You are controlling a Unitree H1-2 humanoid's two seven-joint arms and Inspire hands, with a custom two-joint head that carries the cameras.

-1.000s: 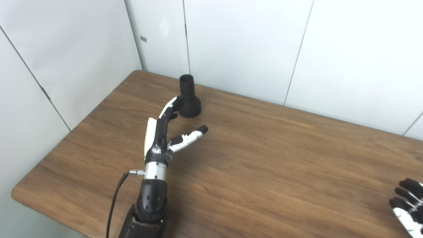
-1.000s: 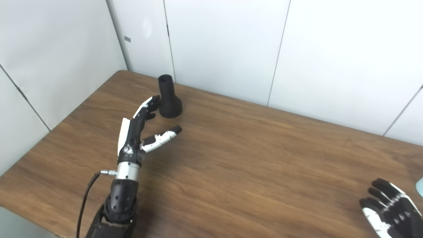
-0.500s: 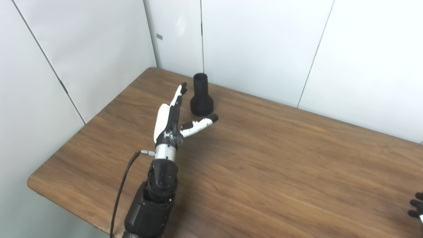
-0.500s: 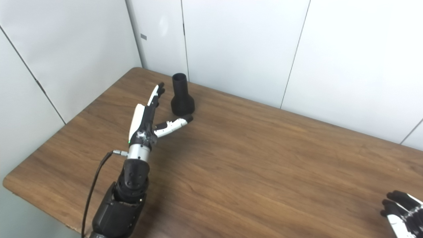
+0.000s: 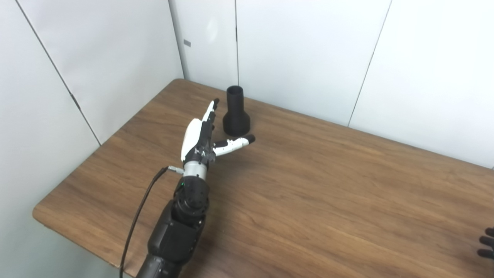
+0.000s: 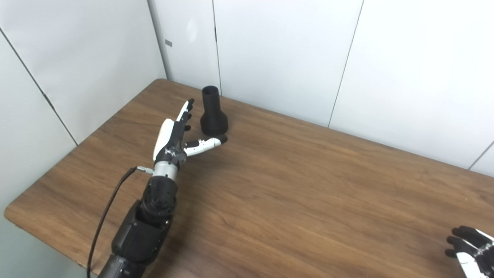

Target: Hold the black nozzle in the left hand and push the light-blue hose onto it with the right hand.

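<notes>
Left hand (image 5: 203,135) has advanced slightly, fingers spread, empty, just near-left of upright black nozzle (image 5: 235,112). Right hand (image 6: 470,251) near-right on table (image 5: 328,200), state unclear.

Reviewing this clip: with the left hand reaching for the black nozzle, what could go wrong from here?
1. The black nozzle stands upright and free near the table's far edge; the open left hand, with fingers beside it and thumb in front, might tip it or push it toward the wall.
2. The light-blue hose is not in view, and the right hand is barely in frame, so its readiness cannot be checked.
</notes>
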